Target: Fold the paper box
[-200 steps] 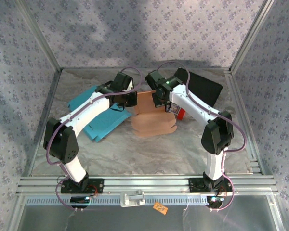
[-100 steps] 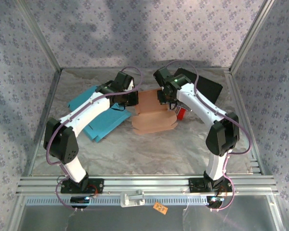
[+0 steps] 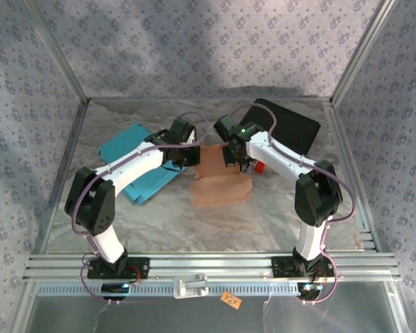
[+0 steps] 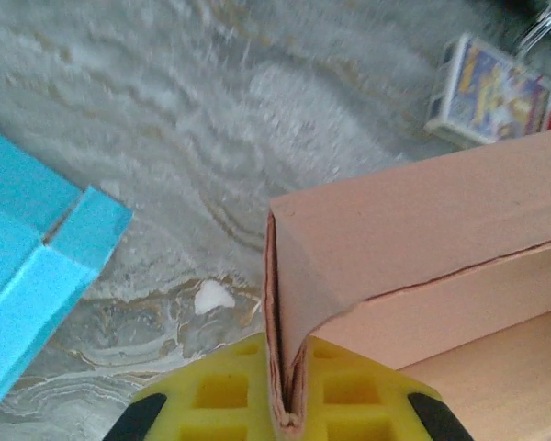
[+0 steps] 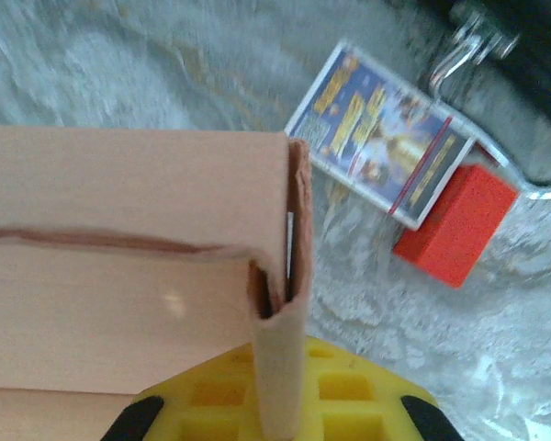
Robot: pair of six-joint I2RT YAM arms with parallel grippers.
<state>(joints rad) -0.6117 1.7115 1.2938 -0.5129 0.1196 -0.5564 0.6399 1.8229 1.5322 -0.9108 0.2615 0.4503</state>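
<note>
We see both arms pulled in nearer. Tan cardboard box [image 3: 220, 186] is held above mid grey marbled table [image 3: 166, 222]; left gripper [image 4: 287, 404] and right gripper [image 5: 275, 386] each clamp an end flap, fingertips cropped.

Blue sheets [image 3: 123, 147] lie left of the box [image 3: 220, 186], a red block [image 3: 261, 166] right; near tabletop [image 3: 215, 225] lies open.

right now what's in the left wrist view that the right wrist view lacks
Left wrist: the flat blue paper box and the left hand. Right wrist: the red block in full, a black item with a metal clip, the right hand. Both: the tan paper box pinched by its wall, the colourful card pack, the marbled table.
</note>
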